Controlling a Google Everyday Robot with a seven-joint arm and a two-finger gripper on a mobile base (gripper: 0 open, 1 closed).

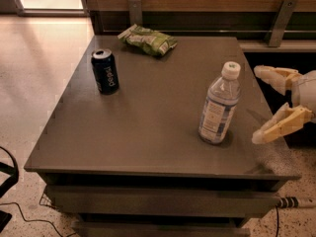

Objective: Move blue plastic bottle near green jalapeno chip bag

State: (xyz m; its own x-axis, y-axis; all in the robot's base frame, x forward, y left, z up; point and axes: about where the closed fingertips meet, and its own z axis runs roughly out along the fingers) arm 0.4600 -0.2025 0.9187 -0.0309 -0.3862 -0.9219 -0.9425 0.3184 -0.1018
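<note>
**A:** So how far along is this one?

**B:** Barely started, I'd say. Going left to right: a short dark blue soda can (105, 71) stands upright near the left side of the flat grey-brown surface (158, 117), and it's not part of the job. Behind it and a bit to the right, the crinkly light green and white chip bag (148, 39) lies flat at the far edge. Then there's a big bare stretch, and the tall clear plastic bottle with a white cap and pale label (219, 105) stands upright toward the front right, well apart from the bag.

**A:** And the gripper?

**B:** The cream two-finger gripper (256, 105) hangs at the right edge, just beside the bottle. Its fingers are spread wide with nothing between them, and they're not touching it. So nothing's grabbed yet. My guess at what's left: close in on the bottle, clamp it, carry it across toward the back left and set it down upright next to the bag.
</note>
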